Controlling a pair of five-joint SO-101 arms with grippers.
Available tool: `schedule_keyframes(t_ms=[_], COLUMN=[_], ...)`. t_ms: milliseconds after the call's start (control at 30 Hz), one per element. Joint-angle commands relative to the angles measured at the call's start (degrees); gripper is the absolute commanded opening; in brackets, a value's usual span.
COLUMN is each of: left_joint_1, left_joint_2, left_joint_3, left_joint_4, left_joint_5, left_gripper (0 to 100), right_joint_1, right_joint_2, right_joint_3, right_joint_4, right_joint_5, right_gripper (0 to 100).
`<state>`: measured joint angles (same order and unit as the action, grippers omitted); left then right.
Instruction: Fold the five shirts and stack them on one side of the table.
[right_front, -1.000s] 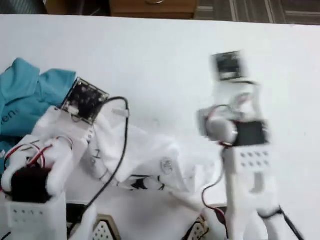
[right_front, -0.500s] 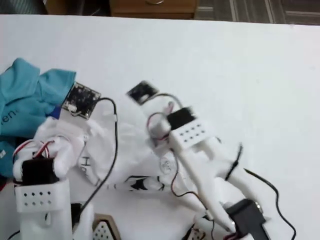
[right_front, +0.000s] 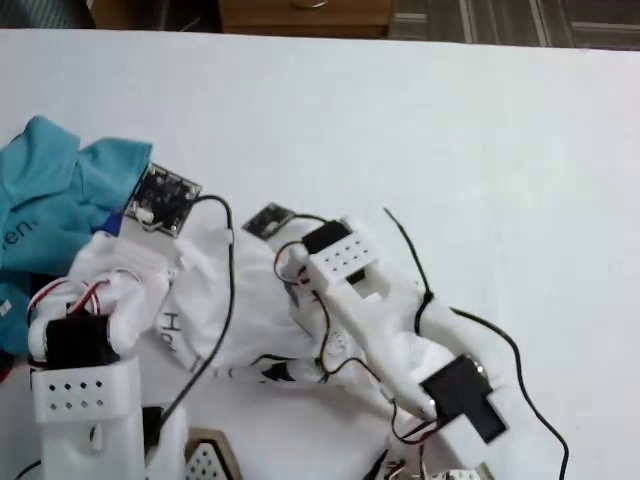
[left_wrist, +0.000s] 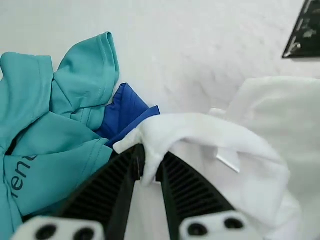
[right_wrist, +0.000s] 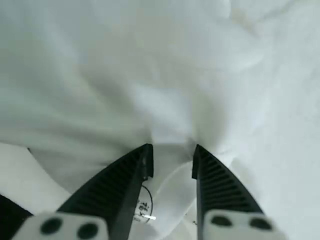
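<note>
Left gripper (left_wrist: 149, 169): jaws closed tight on a rolled edge of the white shirt (left_wrist: 240, 150), a small sewn tag just beside the pinch.
Right gripper (right_wrist: 172, 156): jaws part-way apart, tips down on the same white cloth, a raised ridge of it between them; no firm hold to be seen.

White shirt (right_front: 250, 310): crumpled, at about 7 o'clock on the table (right_front: 470, 130), under both arms. Its long axis runs roughly 10 o'clock to 4 o'clock, with the pinched, tagged edge at the 10 o'clock end.
Blue shirt (left_wrist: 125, 112): a corner showing, touching the white edge and tucked under the teal one.
Teal shirt (right_front: 55, 195): bunched at 9 o'clock, against the table's left edge.

Open room: bare tabletop from 12 o'clock round to 4 o'clock, reaching the far and right edges.
Beyond the far edge, at 12 o'clock: wooden furniture (right_front: 305, 15).
</note>
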<state>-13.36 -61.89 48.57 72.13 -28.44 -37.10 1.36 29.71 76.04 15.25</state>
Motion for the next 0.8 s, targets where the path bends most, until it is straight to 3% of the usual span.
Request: schedule_keyframes(t_ms=[0, 167, 300, 500, 767], left_joint_1=[-0.7, -0.7, -0.7, -0.35, -0.26], left_joint_2=[-0.44, -0.44, -0.44, -0.09, 0.0], left_joint_3=[-0.31, -0.31, -0.31, 0.4, 5.85], left_joint_4=[-1.23, -1.58, -1.58, -1.85, -12.66], left_joint_5=[-0.44, -0.44, -0.44, -0.44, 0.0], left_gripper=[3, 3, 3, 3, 3], right_joint_1=[-0.4, -0.22, 1.36, 12.0, 25.36], right_joint_2=[3.91, 12.26, 14.81, 12.44, 11.03], right_joint_3=[-0.18, -0.62, -1.41, -10.64, -36.4], right_joint_4=[1.45, 1.1, -0.66, 0.13, 5.49], right_joint_5=[0.62, 0.7, 0.7, 3.96, 5.89], right_gripper=[14.0, 13.5, 1.5, 2.0, 2.0])
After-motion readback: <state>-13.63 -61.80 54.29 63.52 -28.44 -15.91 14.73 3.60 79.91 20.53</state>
